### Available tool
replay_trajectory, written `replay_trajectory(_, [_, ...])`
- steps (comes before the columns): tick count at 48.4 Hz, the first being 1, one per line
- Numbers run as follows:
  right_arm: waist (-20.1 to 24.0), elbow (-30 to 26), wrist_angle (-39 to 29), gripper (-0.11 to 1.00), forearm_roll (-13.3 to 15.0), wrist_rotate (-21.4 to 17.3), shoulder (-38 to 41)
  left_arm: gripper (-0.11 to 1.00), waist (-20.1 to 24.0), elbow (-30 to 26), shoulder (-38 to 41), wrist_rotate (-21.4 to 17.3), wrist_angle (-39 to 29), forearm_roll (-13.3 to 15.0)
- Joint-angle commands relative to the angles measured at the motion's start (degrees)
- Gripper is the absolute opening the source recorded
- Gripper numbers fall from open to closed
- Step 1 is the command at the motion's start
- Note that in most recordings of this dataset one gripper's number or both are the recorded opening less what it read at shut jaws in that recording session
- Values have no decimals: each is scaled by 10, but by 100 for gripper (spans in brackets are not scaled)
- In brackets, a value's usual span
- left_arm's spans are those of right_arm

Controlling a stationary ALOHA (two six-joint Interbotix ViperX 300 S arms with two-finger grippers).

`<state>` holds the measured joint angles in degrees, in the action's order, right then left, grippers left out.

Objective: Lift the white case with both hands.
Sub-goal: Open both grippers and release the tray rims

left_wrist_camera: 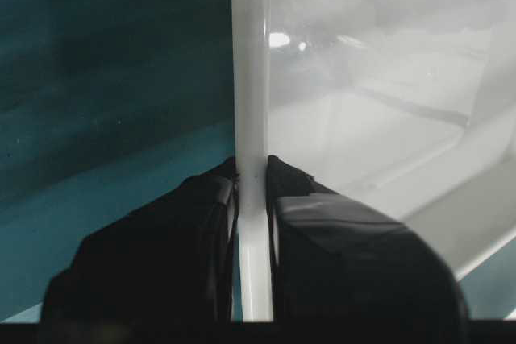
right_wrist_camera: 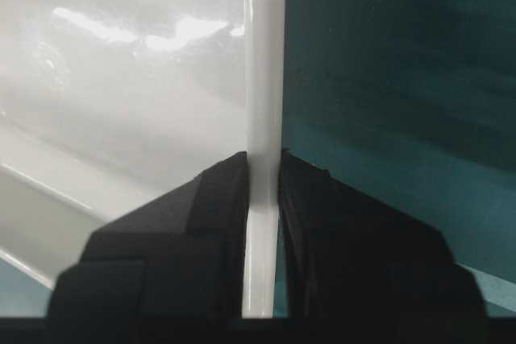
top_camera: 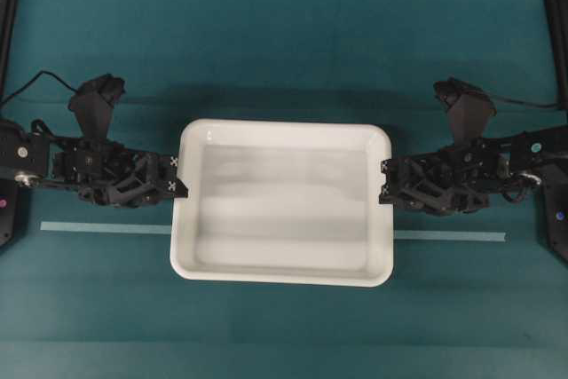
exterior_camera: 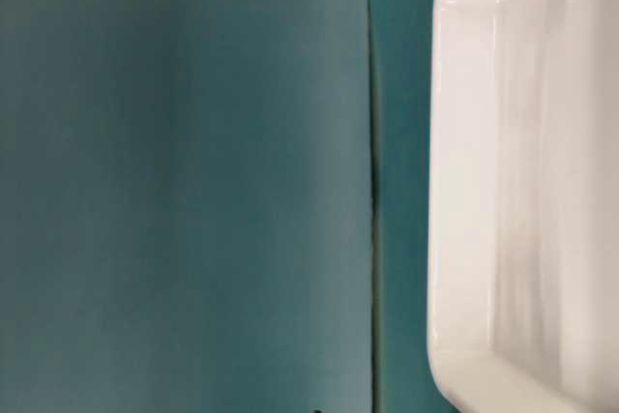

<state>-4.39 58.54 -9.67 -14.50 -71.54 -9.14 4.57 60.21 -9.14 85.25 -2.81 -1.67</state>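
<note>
a large shallow rectangular white plastic case [top_camera: 282, 203] with rounded corners and a raised rim is seen in the middle of a teal table covering [top_camera: 284, 51] in the overhead view, its flat bottom bare. the black left gripper [top_camera: 180, 180] with tapered fingers is met at the case's left short rim, and the black right gripper [top_camera: 384, 185] at the opposite short rim, each arm reaching in level from its own side. small black-and-white square tags are carried near both fingertips. in the left wrist view the thin white rim [left_wrist_camera: 251, 118] is pinched between the two black fingers [left_wrist_camera: 193, 231], one outside the wall and one inside. the same grip is shown in the right wrist view, where the rim [right_wrist_camera: 264, 102] is clamped by the fingers [right_wrist_camera: 201, 231] on both faces. a thin pale tape strip [top_camera: 106, 228] is laid across the covering and is hidden where the case passes over it. in the table-level view the case's rim and wall [exterior_camera: 464, 191] fill the right side; whether the case is clear of the covering cannot be told there.
</note>
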Motion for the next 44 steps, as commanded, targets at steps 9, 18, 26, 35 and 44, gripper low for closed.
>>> replay_trajectory(9, [-6, 22, -7, 11, 2, 7, 15, 6, 3, 12, 20, 1, -11, -2])
replay_trajectory(18, [-8, 21, -3, 17, 1, 7, 8, 6, 3, 12, 18, 0, 3, -2])
replay_trajectory(26, [-9, 22, -2, 42, 1, 7, -7, 14, 1, 11, 16, 0, 19, -2])
replay_trajectory(35, [-18, 23, -8, 73, 1, 7, -36, 57, 2, 11, 1, 0, 19, -2])
replay_trajectory(44, [-29, 22, -22, 83, 1, 21, -56, 97, 2, 10, -12, -1, 19, -2])
